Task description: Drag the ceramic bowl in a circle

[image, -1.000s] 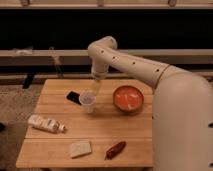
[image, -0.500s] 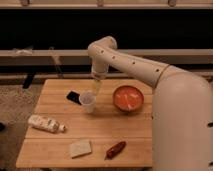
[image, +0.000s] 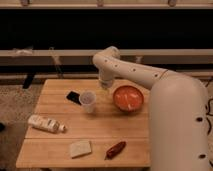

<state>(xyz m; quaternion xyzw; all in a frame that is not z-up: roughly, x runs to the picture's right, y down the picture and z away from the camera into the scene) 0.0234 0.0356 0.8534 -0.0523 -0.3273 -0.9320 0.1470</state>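
My gripper (image: pixel 104 84) hangs over the far part of the wooden table (image: pixel 125 127), between the plastic cup (image: pixel 88 101) and the ceramic bowl (image: pixel 128 98), slightly behind both. It is wide open, but I cannot tell whether it has hold of anything. It appears clear of the bowl's rim, though the view is poor there.

The ceramic bowl sits upright on the right side of the table. The cup stands upright left of it, just beside a flat black item (image: pixel 74 97). Nearer the front lie a white bottle (image: pixel 46 124) on its side, a pale square sponge (image: pixel 80 148) and a red pepper-like item (image: pixel 116 149).
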